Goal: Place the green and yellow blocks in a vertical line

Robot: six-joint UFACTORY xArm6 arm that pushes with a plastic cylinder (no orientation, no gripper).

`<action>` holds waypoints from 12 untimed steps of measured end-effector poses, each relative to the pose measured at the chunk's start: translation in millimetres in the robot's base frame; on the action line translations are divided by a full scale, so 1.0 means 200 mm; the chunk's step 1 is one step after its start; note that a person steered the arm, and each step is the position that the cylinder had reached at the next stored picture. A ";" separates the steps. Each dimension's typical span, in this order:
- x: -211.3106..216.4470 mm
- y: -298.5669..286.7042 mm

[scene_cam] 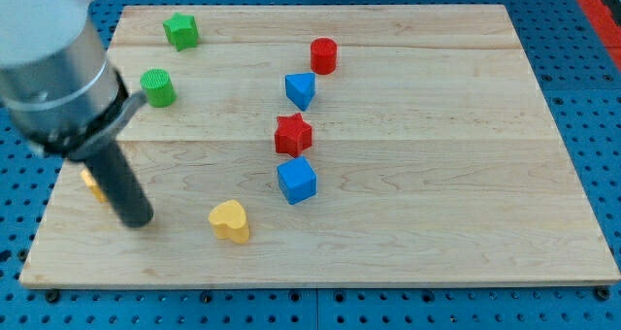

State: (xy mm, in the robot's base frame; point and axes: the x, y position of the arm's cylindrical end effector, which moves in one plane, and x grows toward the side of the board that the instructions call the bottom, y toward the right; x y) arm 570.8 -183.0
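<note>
A green star block (180, 30) lies near the board's top left. A green cylinder (158, 87) lies below it, close to the arm's grey body. A yellow heart block (230, 221) lies near the view's bottom, left of centre. A second yellow block (93, 184) shows only as a sliver behind the rod at the left edge; its shape is hidden. My tip (137, 219) rests on the board left of the yellow heart, a block's width or more away, and just right of the hidden yellow block.
A red cylinder (323, 55), a blue triangular block (300, 89), a red star (293, 135) and a blue cube (297, 180) run down the middle of the wooden board (446, 175). The board lies on a blue perforated table (602, 97).
</note>
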 end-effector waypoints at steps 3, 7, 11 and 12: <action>-0.32 0.00; -0.42 -0.16; 0.11 0.58; 0.13 0.83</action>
State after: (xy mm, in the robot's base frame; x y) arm 596.2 -17.8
